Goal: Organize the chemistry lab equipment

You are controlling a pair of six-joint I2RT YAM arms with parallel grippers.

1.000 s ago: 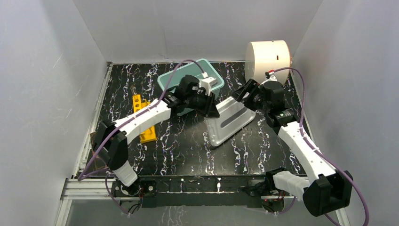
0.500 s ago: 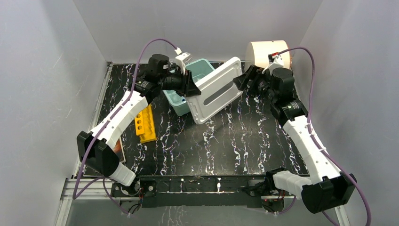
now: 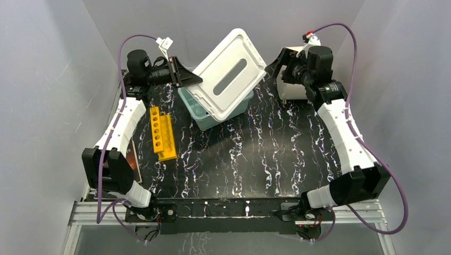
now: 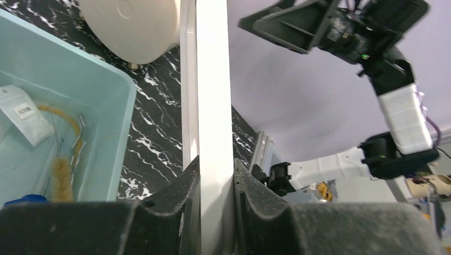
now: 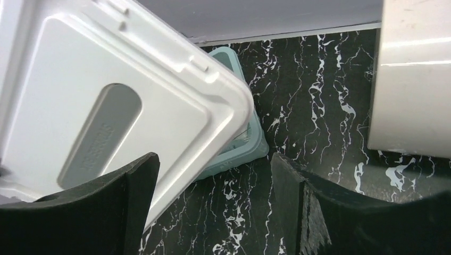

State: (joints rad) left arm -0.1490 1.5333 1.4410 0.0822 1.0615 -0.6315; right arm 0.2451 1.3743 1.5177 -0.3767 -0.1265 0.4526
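My left gripper [image 3: 195, 82] is shut on the edge of a white bin lid [image 3: 228, 71]. It holds the lid tilted in the air above a teal bin [image 3: 208, 114] at the back of the table. In the left wrist view the lid's edge [image 4: 214, 106] runs up between my fingers [image 4: 181, 191]. Inside the teal bin [image 4: 111, 106] lie a brown bristle brush [image 4: 61, 178], a tan rubber tube [image 4: 66, 116], a white packet [image 4: 24, 114] and a blue cap [image 4: 24, 200]. My right gripper [image 3: 273, 68] is open beside the lid's right edge, with nothing in it [image 5: 213, 186].
A big white cylinder [image 3: 293, 91] stands at the back right, just behind the right gripper [image 5: 415, 79]. A yellow rack with holes [image 3: 162, 133] lies left of the bin. A book [image 3: 134, 166] lies at the left edge by the left arm.
The left gripper has carried the lid from the middle of the table up and back over the teal bin. The right gripper has opened wider and drawn back toward the cylinder.
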